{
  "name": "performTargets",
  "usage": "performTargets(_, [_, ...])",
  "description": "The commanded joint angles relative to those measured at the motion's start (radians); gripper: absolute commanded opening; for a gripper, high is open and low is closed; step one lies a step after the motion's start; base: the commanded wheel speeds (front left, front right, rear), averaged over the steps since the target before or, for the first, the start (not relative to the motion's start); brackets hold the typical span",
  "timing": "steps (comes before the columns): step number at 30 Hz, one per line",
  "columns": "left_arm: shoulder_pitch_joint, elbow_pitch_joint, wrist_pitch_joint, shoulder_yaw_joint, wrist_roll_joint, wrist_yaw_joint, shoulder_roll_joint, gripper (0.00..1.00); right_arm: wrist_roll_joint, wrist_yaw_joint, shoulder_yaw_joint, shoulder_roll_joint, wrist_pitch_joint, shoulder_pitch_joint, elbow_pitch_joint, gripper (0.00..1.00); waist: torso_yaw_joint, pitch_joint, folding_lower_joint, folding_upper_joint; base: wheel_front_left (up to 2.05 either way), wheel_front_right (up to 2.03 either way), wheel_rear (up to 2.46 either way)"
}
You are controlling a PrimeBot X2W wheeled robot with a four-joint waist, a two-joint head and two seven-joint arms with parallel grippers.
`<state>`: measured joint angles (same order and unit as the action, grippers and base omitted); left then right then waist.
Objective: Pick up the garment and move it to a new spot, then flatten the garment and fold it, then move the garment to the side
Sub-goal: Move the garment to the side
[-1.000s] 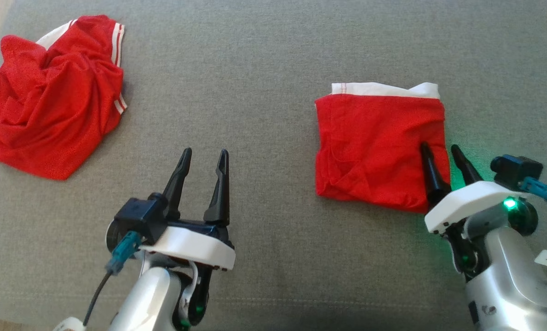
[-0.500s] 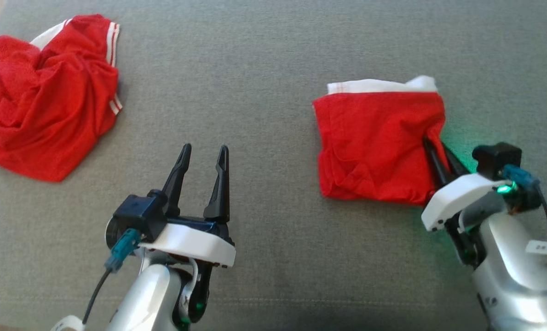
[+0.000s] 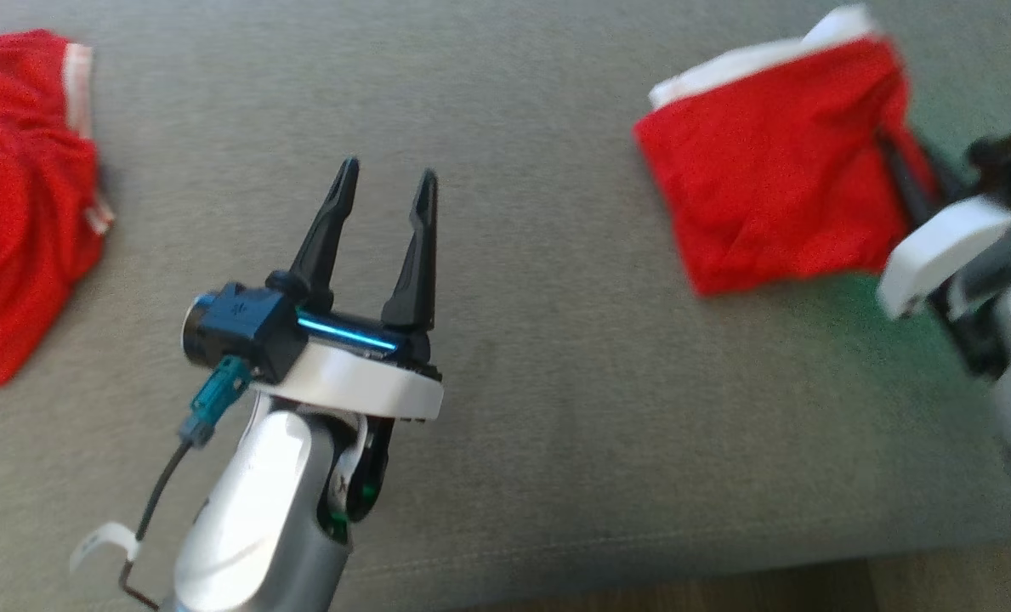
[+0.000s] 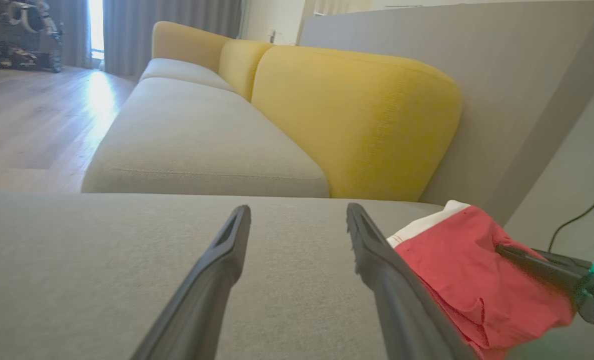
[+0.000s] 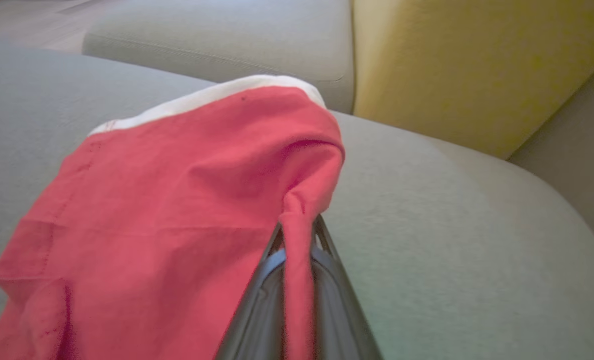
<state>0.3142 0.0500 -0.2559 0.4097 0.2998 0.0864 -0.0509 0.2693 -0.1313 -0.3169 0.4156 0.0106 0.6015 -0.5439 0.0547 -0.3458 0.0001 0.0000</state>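
Note:
The garment (image 3: 777, 170) is a folded red piece with a white band, lying on the grey cushion (image 3: 514, 127) at the far right. My right gripper (image 3: 886, 143) is shut on its right edge, and the cloth bunches up between the fingers (image 5: 297, 225). That pinched edge is raised while the rest of the garment (image 5: 177, 200) drapes down to the cushion. My left gripper (image 3: 386, 170) hovers open over bare cushion at centre-left, nothing between its fingers (image 4: 297, 210). The garment (image 4: 476, 280) lies just to its right.
A second red garment (image 3: 12, 212) lies crumpled at the left edge of the cushion. The cushion's front edge (image 3: 641, 552) runs along the bottom. A yellow backrest (image 4: 356, 120) and a grey panel (image 4: 476, 75) stand behind the cushion, with wooden floor (image 4: 27, 125) beyond.
My right gripper has shut on the folded garment's right edge, lifted it and drawn it rightward, tilting it. The head view has shifted. My left gripper stays open.

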Motion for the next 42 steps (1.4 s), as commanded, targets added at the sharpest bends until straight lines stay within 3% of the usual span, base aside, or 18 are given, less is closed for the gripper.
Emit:
performTargets(1, [0.033, -0.036, -0.006, -0.023, -0.011, -0.005, 0.001, 1.00, 0.014, 0.001, -0.005, 0.030, 0.000, 0.027, 0.025, 0.00, 0.040, -0.034, -0.0001, 0.0000, 0.00, 0.00, 0.00])
performTargets(12, [0.163, -0.011, -0.006, -0.033, -0.082, -0.055, 0.001, 1.00, 0.127, 0.001, 0.055, 0.138, -0.024, 0.170, -0.072, 0.00, 0.167, -0.138, -0.0001, 0.0000, 0.00, 0.00, 0.00])
performTargets(16, [0.186, -0.010, -0.006, -0.047, -0.097, -0.063, 0.001, 1.00, 0.182, 0.001, 0.078, 0.118, -0.041, 0.218, -0.116, 0.00, 0.190, -0.162, -0.0001, 0.0000, 0.00, 0.00, 0.00])
performTargets(26, [0.182, -0.009, -0.006, -0.059, -0.098, -0.074, 0.001, 1.00, 0.128, 0.001, 0.122, 0.076, -0.056, 0.283, -0.211, 0.00, 0.189, -0.181, -0.0001, 0.0000, 0.00, 0.00, 0.00])
performTargets(27, [0.181, -0.008, -0.006, -0.061, -0.098, -0.074, 0.001, 1.00, 0.125, 0.001, 0.124, 0.074, -0.055, 0.286, -0.218, 0.35, 0.186, -0.182, -0.0001, 0.0000, 0.00, 0.00, 0.00])
performTargets(28, [0.180, -0.008, -0.006, -0.063, -0.097, -0.074, 0.001, 1.00, 0.121, 0.001, 0.128, 0.074, -0.056, 0.289, -0.226, 1.00, 0.183, -0.182, -0.0001, 0.0000, 0.00, 0.00, 0.00])
performTargets(42, [0.147, -0.013, -0.006, -0.068, -0.040, -0.049, 0.001, 1.00, 0.068, 0.001, 0.162, 0.040, -0.086, 0.285, -0.223, 1.00, 0.115, -0.090, -0.0001, 0.0000, 0.00, 0.00, 0.00])
